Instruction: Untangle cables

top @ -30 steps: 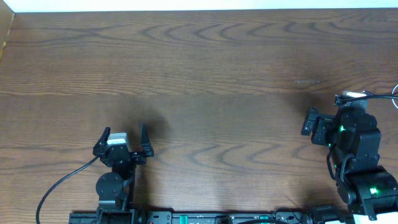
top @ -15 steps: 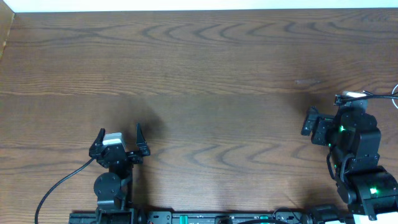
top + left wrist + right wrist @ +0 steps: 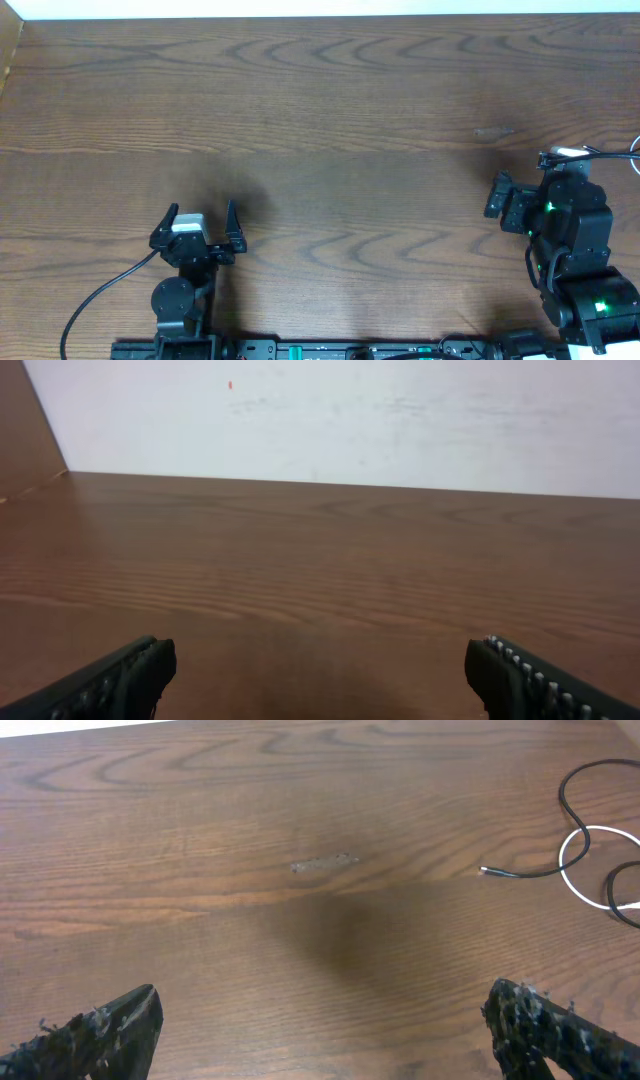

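The black cable (image 3: 575, 815) and the white cable (image 3: 580, 870) lie looped together at the right edge of the right wrist view. The black one's thin plug end (image 3: 487, 871) points left on the table. In the overhead view only a short piece of them (image 3: 610, 152) shows by the right edge, partly behind the right arm. My right gripper (image 3: 320, 1030) is open and empty, high over bare wood, left of and nearer than the cables; it also shows in the overhead view (image 3: 522, 190). My left gripper (image 3: 197, 225) is open and empty at the near left, far from the cables (image 3: 320, 680).
The wooden table (image 3: 320, 110) has a small pale scuff mark (image 3: 493, 131) ahead of the right gripper, also in the right wrist view (image 3: 322, 864). A white wall (image 3: 330, 410) stands behind the far edge. A thick black arm wire (image 3: 95, 295) trails at the near left.
The left gripper dipped slightly back and left half a second ago and is again where it was a second ago. The right arm and cables have not moved.
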You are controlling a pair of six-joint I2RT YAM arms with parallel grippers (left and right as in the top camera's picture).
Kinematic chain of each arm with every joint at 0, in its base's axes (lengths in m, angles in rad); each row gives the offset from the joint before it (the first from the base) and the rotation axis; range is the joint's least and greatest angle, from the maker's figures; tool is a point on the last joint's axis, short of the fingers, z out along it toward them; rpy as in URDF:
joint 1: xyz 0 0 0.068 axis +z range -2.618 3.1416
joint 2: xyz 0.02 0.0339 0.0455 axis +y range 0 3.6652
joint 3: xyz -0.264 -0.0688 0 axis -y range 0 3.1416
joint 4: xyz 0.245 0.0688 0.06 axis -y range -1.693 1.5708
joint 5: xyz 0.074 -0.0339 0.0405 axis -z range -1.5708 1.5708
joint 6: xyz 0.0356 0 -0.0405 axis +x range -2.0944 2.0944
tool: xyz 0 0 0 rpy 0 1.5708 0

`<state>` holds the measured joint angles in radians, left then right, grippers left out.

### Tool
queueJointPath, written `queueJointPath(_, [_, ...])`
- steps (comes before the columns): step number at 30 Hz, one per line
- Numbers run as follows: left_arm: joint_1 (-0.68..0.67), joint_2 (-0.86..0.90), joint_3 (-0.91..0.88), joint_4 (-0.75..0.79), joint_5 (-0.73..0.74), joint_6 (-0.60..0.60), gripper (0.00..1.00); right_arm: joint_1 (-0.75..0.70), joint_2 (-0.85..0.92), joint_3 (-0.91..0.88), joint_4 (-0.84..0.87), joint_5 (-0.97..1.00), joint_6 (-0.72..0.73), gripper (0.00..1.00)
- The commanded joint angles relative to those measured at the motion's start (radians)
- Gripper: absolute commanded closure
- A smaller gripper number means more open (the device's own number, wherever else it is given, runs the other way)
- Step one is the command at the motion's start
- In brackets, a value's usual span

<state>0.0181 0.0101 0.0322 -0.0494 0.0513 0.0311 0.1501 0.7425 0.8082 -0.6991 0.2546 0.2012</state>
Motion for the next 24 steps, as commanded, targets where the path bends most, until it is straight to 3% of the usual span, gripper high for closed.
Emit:
queueJointPath(1, [-0.034,-0.009,-0.029,-0.013,0.008,0.027,0.02,0.013,0.0,-0.005,-0.001,0.001,0.011,0.01])
queueJointPath(24, [-0.035,-0.006,-0.028,-0.015,0.009,0.017,0.02,0.013,0.002,-0.005,-0.001,0.001,0.011,0.01])
